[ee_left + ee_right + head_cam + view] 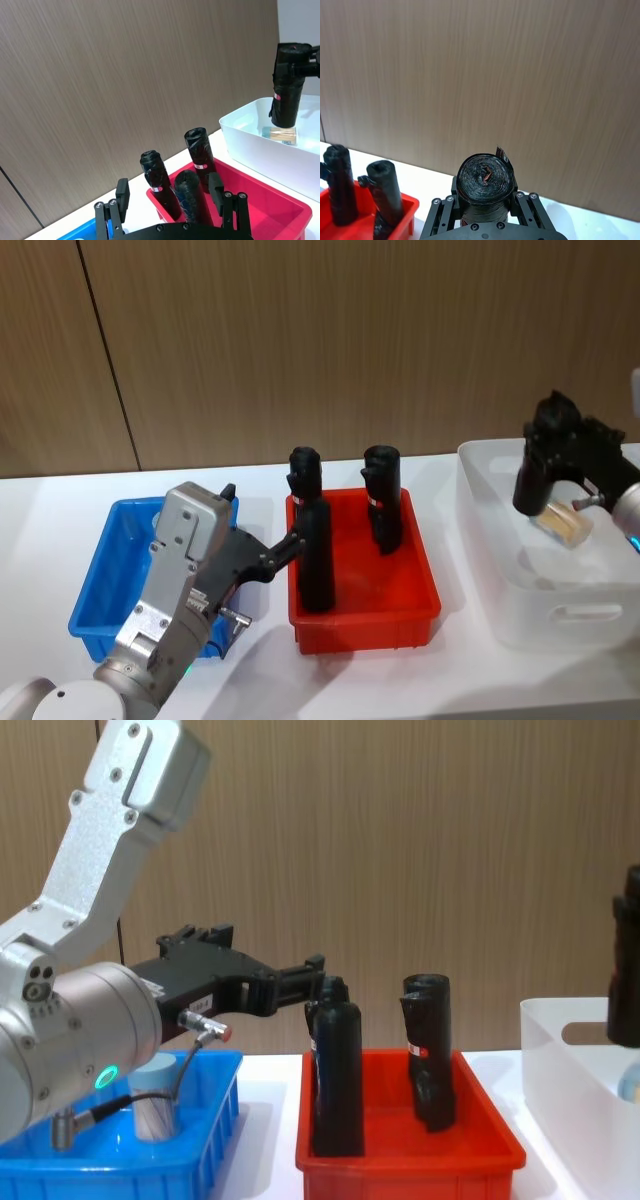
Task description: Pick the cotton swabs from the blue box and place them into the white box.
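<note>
Closest to the lens, my left arm hangs over the blue box (100, 610). My left claw (262, 520) is spread wide and empty, its tips reaching toward the red bin (365, 620).

My right claw (486, 210) is clamped on a black roll (486, 177) above the white box (560, 615), where one tub of cotton swabs (565, 523) already lies. I judge that roll the wrong cargo.

Another swab tub (155, 1105) stands in the blue box. I should drop the left claw straight over its lid and close gently.
</note>
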You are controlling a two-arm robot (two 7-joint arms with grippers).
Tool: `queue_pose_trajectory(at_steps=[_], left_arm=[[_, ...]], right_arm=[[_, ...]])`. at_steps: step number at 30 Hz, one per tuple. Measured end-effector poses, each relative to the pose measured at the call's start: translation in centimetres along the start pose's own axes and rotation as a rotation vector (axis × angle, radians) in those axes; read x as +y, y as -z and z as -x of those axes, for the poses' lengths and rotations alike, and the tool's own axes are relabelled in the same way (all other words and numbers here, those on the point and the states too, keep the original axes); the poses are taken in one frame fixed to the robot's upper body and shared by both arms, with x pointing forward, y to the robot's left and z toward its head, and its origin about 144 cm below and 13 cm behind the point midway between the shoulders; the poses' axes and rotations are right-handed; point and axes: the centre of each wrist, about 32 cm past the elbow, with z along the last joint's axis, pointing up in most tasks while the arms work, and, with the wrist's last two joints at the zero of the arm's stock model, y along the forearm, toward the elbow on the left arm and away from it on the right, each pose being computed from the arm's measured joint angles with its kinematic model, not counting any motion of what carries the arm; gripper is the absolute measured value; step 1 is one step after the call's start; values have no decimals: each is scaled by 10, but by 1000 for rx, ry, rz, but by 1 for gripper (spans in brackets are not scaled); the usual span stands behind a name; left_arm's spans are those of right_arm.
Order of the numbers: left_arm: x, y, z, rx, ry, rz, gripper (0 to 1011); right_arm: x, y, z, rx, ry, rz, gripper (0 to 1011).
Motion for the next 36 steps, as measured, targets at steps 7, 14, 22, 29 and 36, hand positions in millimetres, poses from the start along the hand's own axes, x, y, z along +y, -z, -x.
queue_pose_trajectory(at_steps=[7,14,22,29,36], left_arm=[[0,0,0,0,0,0,1004],[0,0,0,0,0,0,1004],[0,0,0,0,0,0,1004],[0,0,0,0,0,0,1004],[0,0,0,0,0,0,1004]], right_arm=[[-2,12,-5,6,12,37,509],[-3,20,-7,11,19,63,711],[-5,24,-8,20,23,67,942],[-5,25,-7,27,25,64,1002],[-6,25,-7,29,26,61,1002]])
